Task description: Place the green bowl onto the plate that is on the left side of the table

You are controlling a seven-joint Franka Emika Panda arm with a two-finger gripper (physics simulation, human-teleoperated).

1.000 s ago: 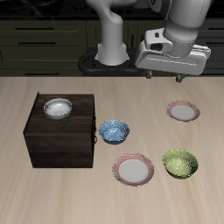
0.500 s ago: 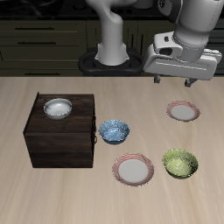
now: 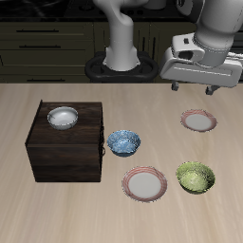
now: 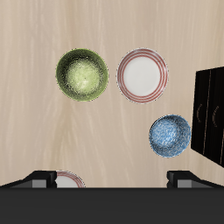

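The green bowl [image 3: 196, 177] sits on the table near the front edge; it also shows in the wrist view [image 4: 83, 73]. The plate on the left side of the table [image 3: 198, 121] lies farther back, behind the bowl. In the wrist view only its rim [image 4: 68, 179] peeks out by one finger. My gripper [image 3: 193, 88] hangs high above the table, in front of and above that plate. It is open and empty, with its fingers spread wide [image 4: 112, 179].
A second, look-alike plate [image 3: 145, 184] lies beside the green bowl, also in the wrist view [image 4: 142, 74]. A blue patterned bowl [image 3: 123, 142] sits by a dark wooden cabinet [image 3: 66, 152] with a white bowl [image 3: 63, 117] on top.
My gripper has moved sideways at the same height, away from the cabinet side, to above the area in front of the back plate. Nothing on the table has moved.
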